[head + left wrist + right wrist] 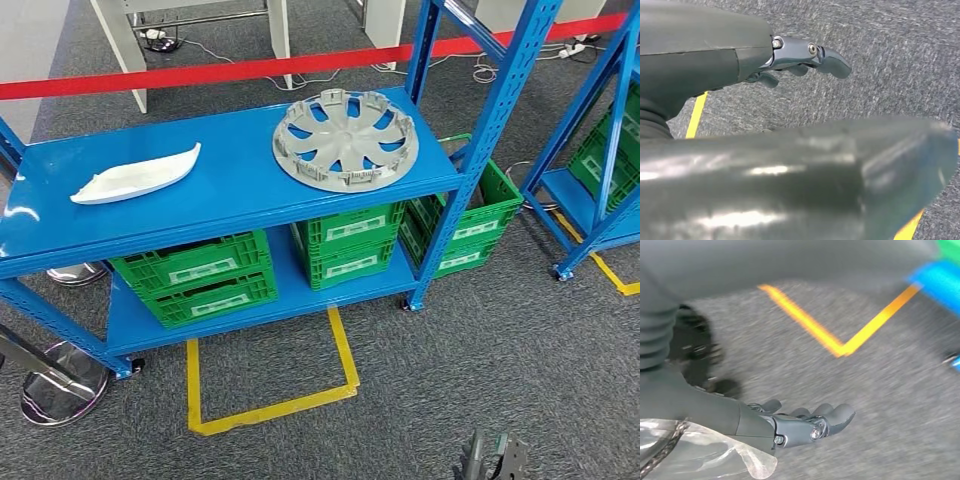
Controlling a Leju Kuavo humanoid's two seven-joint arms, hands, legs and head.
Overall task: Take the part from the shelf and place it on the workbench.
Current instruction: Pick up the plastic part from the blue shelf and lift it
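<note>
The task is at its starting stage: nothing has been picked up. The blue shelf [226, 175] carries two parts on its top level. A grey wheel cover [345, 139] lies flat toward the shelf's right upright, and a white elongated trim piece [137, 177] lies flat toward its left end; the two are well apart. The task sentence does not specify which part is meant. Green crates [198, 277] occupy the level beneath.

The left hand [806, 60] hangs over grey carpet, fingers extended and holding nothing. The right hand [806, 422] is likewise released and empty, though motion blur limits detail. Both hands are well clear of the shelf.

Remaining steps, as judged: approach the shelf, grasp the part, carry it and set it on the workbench.
</note>
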